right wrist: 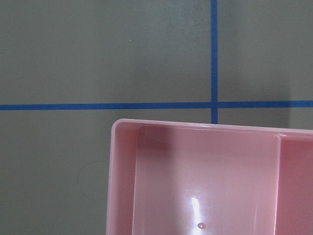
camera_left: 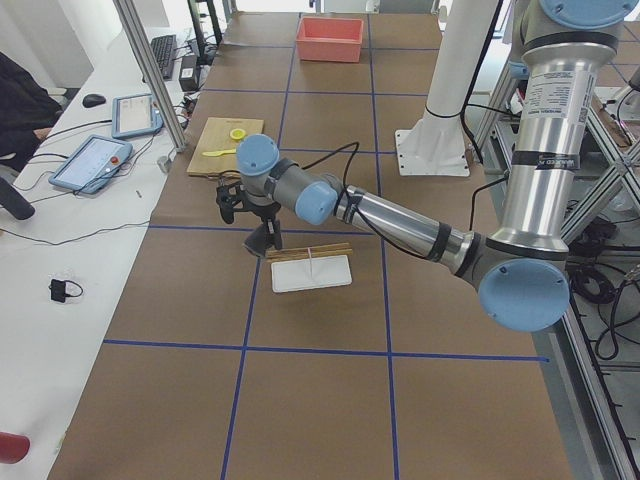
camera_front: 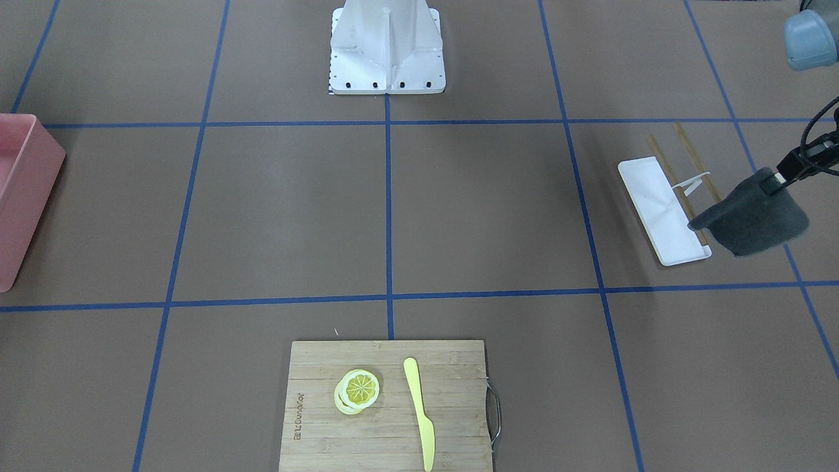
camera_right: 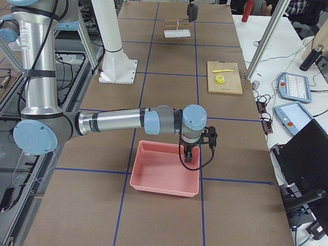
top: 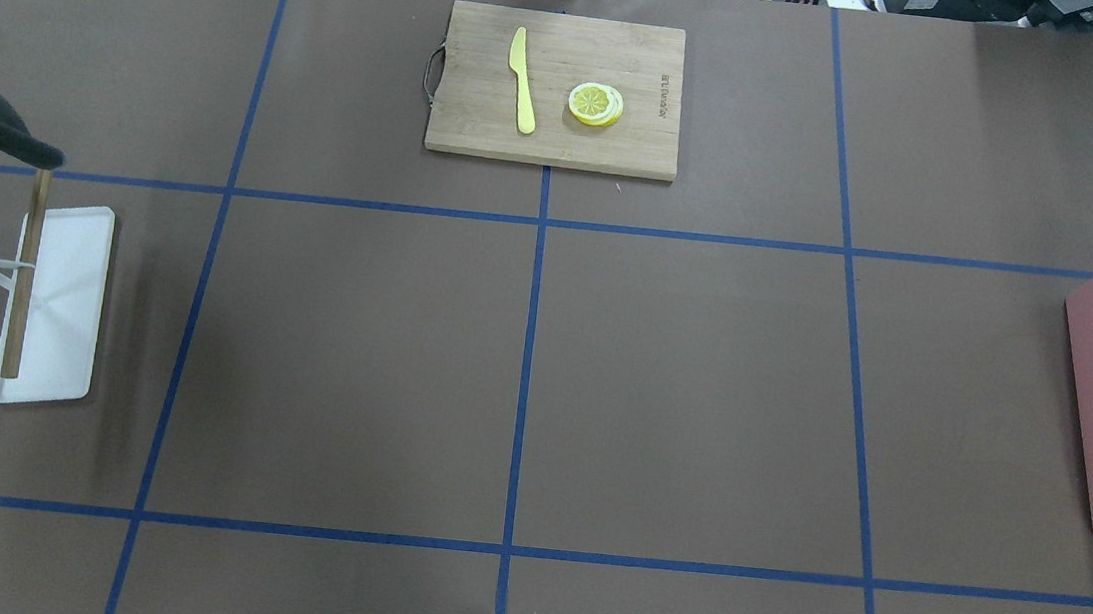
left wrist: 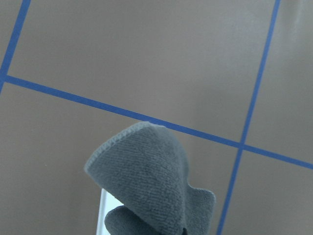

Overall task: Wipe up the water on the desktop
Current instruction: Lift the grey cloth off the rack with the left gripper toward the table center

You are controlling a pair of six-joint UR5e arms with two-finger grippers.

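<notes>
The brown worktop [top: 700,382], crossed by blue tape lines, spreads under everything. At its end on the robot's left, the left fingers [camera_front: 777,182] are closed on a grey cloth [camera_front: 754,219], which hangs in loose folds and hides their tips. The cloth is over the end of the rack [top: 56,300] farther from the robot. The rack is a white tray with two wooden rails [top: 26,277] above it. I cannot tell whether cloth and rails touch. In the left wrist view the cloth hangs to the left of a tape crossing.

At the other end of the worktop, the right fingers [camera_right: 187,158] hang over the near corner of the pink bin [camera_right: 164,171]. I cannot tell whether they are wide or narrow.

A board [top: 558,87] lies at the middle of the far edge. On it are a yellow knife [top: 523,79] and lemon slices [top: 594,104], apart from each other.
</notes>
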